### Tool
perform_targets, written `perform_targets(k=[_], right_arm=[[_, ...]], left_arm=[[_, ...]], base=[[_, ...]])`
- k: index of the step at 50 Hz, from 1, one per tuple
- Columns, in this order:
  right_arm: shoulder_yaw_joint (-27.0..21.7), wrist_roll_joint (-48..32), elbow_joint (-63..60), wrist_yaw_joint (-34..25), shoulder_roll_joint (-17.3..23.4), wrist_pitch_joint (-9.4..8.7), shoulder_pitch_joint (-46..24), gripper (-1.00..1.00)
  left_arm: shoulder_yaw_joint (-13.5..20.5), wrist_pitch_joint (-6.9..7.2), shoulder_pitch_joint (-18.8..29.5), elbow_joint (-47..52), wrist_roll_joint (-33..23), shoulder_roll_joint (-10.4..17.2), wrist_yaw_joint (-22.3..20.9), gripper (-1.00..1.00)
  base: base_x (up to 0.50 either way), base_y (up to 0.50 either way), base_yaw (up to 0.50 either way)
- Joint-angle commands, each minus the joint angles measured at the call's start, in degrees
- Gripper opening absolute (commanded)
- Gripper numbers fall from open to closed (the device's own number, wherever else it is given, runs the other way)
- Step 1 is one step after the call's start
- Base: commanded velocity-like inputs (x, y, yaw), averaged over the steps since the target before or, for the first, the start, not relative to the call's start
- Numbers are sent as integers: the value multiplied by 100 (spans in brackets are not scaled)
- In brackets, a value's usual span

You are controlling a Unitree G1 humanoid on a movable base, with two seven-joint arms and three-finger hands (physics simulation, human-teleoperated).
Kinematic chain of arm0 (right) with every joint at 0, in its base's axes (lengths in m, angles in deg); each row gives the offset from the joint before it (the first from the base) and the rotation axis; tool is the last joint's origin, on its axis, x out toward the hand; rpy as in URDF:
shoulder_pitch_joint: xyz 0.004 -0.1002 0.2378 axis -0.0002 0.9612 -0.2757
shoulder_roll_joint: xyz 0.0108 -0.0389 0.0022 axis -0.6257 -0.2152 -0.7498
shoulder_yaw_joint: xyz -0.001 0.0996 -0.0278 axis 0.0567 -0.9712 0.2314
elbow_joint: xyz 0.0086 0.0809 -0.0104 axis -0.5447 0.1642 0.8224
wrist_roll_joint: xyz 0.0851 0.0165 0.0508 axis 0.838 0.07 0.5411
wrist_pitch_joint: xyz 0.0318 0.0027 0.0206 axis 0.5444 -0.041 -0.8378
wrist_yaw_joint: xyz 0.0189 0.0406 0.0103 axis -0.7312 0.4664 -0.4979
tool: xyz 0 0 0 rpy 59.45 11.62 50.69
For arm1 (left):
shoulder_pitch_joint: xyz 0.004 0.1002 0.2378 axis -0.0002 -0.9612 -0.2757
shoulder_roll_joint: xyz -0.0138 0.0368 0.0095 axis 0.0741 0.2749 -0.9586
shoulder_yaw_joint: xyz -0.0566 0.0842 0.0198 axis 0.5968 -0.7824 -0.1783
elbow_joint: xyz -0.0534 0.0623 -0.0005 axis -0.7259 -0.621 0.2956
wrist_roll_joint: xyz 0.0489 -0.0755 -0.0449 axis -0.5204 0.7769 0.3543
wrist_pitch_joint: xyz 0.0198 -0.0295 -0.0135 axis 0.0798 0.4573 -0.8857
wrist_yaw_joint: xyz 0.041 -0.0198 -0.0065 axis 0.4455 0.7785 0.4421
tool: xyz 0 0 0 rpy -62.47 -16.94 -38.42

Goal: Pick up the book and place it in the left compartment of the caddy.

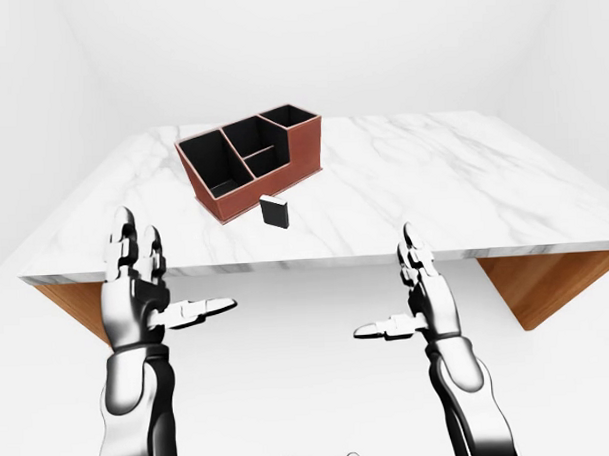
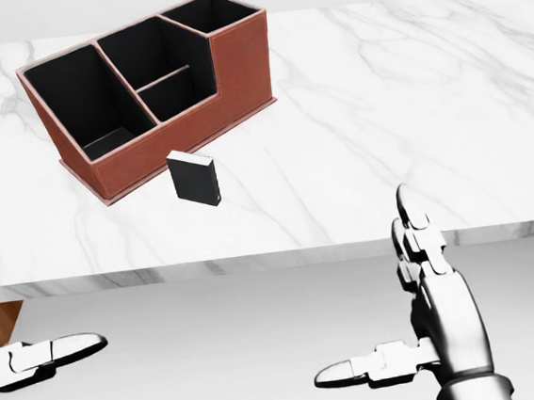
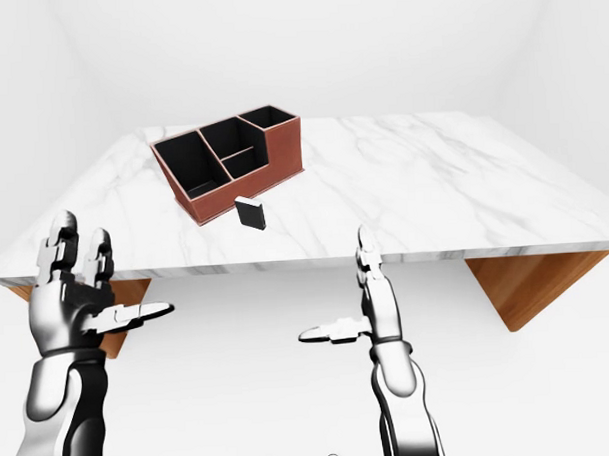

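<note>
On the marble table point(image 2: 409, 101) stand one caddy point(image 2: 235, 61) and one book point(image 2: 194, 179); neither carries any writing or label that can be read. Just below the caddy's long side in the head view, the small black book stands upright on the tabletop, near the caddy but not touching it, roughly under the wall between the left and middle compartments. That caddy is reddish-brown with black insides and shows four compartments: a large one at its left end, two smaller ones in the middle, and a taller one at its right end. Well below the caddy, off the table's near edge, two hands hover. Both the left hand point(image 1: 137, 289) and the right hand point(image 2: 439, 311) are spread wide, fingers pointing up, thumbs pointing inward toward each other, holding nothing.
</note>
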Motion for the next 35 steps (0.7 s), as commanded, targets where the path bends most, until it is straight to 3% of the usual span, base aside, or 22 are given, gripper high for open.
perform_targets(k=[1, 19, 35], right_arm=[[419, -205, -1145, 34, 0, 0, 498, 100], [837, -290, -2124, 206, 205, 0, 911, 100], [833, -166, -2127, 122, 213, 0, 915, 100]], left_arm=[[269, 0, -57, 401, 203, 13, -11, 100], [542, 0, -55, 612, 385, 53, -20, 100], [537, 0, -77, 669, 315, 42, -86, 100]], base=[[0, 0, 0], [0, 1, 0], [0, 50, 0]])
